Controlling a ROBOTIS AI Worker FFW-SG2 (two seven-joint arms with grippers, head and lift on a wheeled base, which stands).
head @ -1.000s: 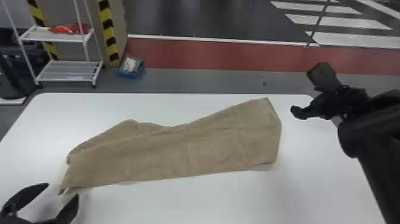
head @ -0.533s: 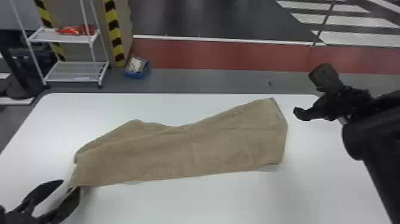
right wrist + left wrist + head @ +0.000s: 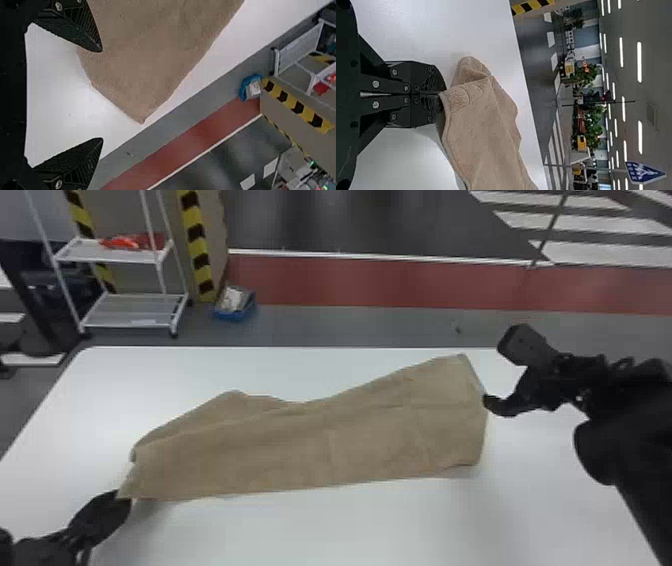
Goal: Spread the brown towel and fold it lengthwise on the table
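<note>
Clamping the left gripper [image 3: 442,95] on the brown towel [image 3: 310,440] corner, likely to anchor it; poising the right gripper [image 3: 100,95], fingers apart, perhaps to grip the other end.

Towel [image 3: 310,445]: cloth, matt, slightly rough. Bench [image 3: 350,525]: smooth, a bit glossy. Fingers [image 3: 431,94], L: black, matt, w/ ribbed inner faces. Far-L rack [image 3: 135,310]: white, prob. metal.

Behind your workspace, a white wire rack [image 3: 135,311] with red items [image 3: 131,241], a blue bin [image 3: 235,313] beside yellow-black striping [image 3: 196,245].
</note>
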